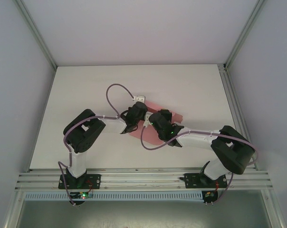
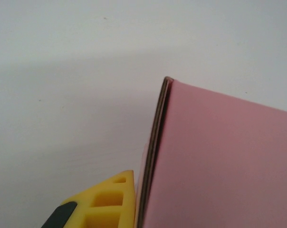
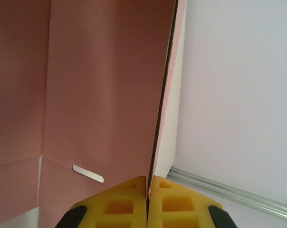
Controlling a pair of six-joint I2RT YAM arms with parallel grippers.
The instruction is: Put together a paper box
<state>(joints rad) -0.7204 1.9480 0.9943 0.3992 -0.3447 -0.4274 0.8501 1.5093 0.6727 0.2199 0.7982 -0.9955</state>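
Evidently the right gripper (image 3: 147,199), from four o'clock, pinches a raised panel of the paper box (image 3: 105,95) at the table (image 1: 86,90) centre, to hold it upright for folding; the left gripper (image 1: 139,119), from eight o'clock, flanks another edge, grip unclear.

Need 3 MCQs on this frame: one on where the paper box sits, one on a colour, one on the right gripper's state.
1. Where on the table is the paper box?
A) near the middle
B) far left corner
C) hanging off the right edge

2. The fingers of the right gripper are:
A) blue
B) yellow
C) white

3. The right gripper is:
A) wide open
B) shut on nothing
C) shut on a panel edge of the paper box

Answers:
1 A, the pink card lies mid-table in the top view.
2 B, the right wrist view shows yellow fingers.
3 C, the fingers meet with the thin panel pinched between them.
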